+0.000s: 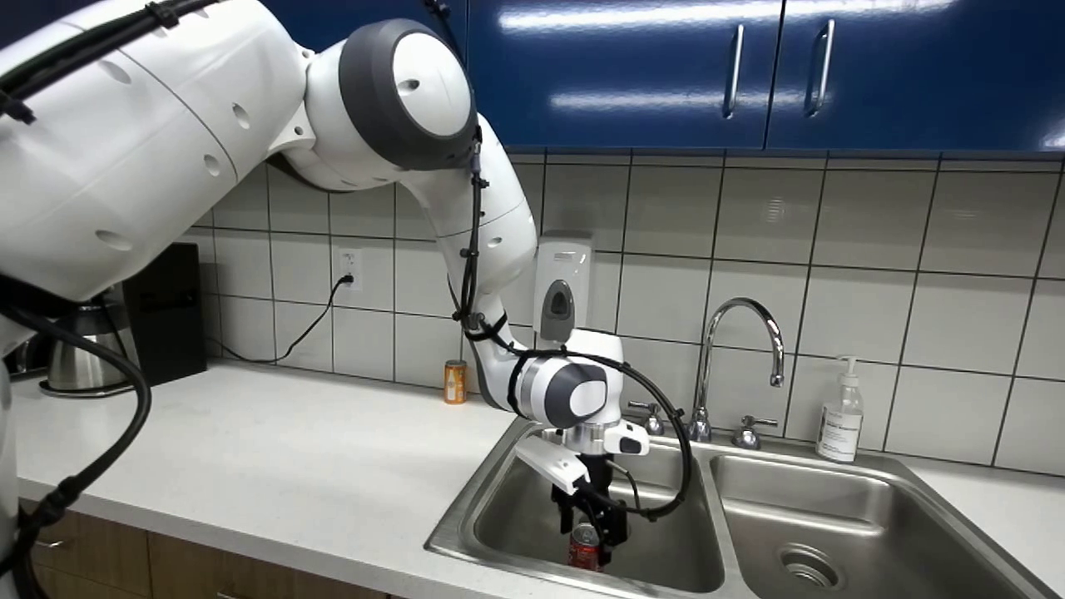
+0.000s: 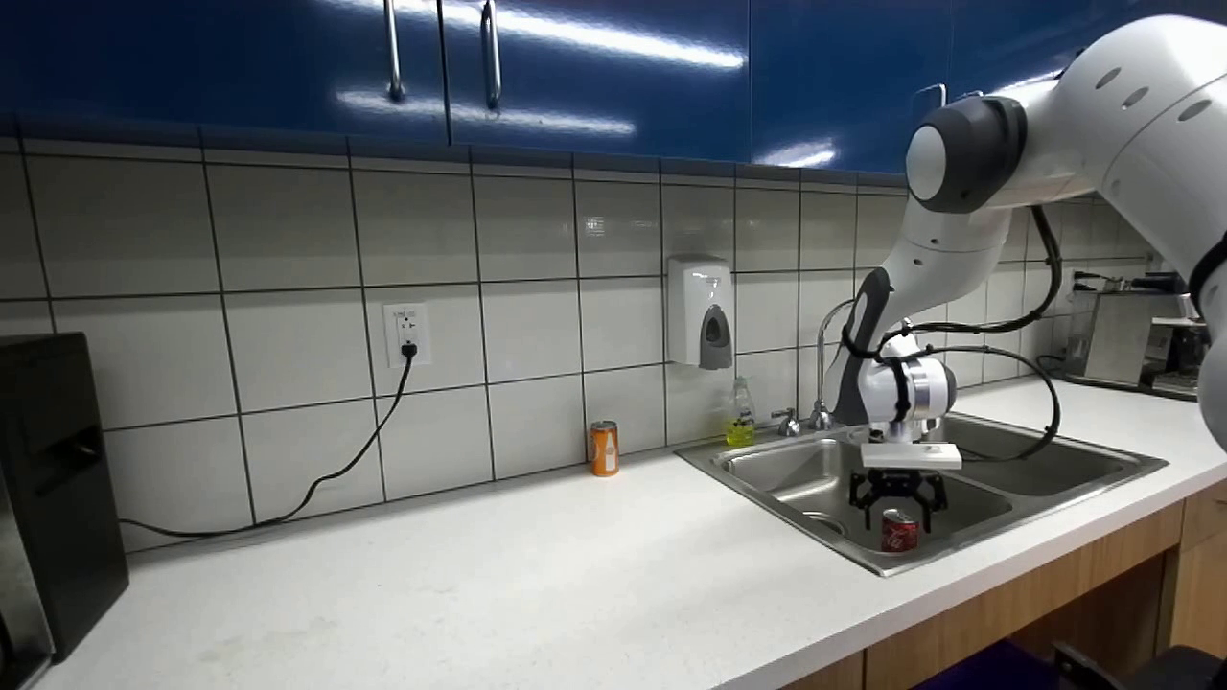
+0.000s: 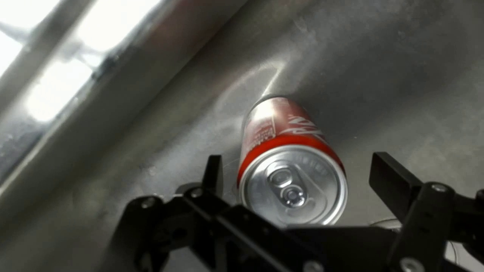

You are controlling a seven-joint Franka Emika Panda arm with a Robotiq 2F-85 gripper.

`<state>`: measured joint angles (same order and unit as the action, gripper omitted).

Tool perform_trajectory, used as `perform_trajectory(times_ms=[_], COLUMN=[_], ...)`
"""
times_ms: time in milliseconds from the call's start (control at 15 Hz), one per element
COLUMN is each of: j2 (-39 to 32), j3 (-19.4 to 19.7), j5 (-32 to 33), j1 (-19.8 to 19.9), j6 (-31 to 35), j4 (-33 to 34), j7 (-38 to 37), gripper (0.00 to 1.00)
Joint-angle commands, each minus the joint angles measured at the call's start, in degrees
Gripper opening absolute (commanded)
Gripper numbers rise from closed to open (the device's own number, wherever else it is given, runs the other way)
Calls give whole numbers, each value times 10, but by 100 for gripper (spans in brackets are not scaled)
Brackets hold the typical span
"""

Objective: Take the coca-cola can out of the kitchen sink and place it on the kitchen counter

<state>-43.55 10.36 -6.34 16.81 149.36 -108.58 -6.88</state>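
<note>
The red coca-cola can [image 1: 584, 552] [image 2: 899, 535] stands upright in a basin of the steel kitchen sink [image 1: 717, 520] [image 2: 778, 508], close to the basin's front wall. In the wrist view the can [image 3: 291, 185] shows its silvery top and pull tab. My gripper [image 1: 587, 532] [image 2: 897, 520] points down into that basin over the can. In the wrist view the gripper [image 3: 297, 175] is open, one black finger on each side of the can's top, with a gap on both sides. The off-white kitchen counter [image 1: 308, 474] [image 2: 460, 604] lies beside the sink.
The basin walls and the divider surround the gripper. The chrome faucet [image 1: 705, 366] stands behind the sink. An orange can [image 1: 454, 383] [image 2: 604, 448] stands at the back wall. A pump bottle [image 1: 841, 420] and a yellow-green soap bottle [image 2: 740, 422] stand behind the sink.
</note>
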Motion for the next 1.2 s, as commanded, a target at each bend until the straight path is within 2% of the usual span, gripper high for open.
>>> perform_trajectory(times_ms=[0,400,467,533,667,933,1133], j2=[-11,-17,-18,-19,-21,-24,-25], j3=[-15,-18,-19,-20,-22,-24,-25], j5=[-17,-19,-19,-20,-20,-22,-23], j1=[19,22,22,23,24,26,28], j6=[7,3,2,2,2,2,0], j4=[17,25,27,28,30,33,33], j7=[27,34,34,37,38,40,40], gripper=[100,100,95,74,69,38,38])
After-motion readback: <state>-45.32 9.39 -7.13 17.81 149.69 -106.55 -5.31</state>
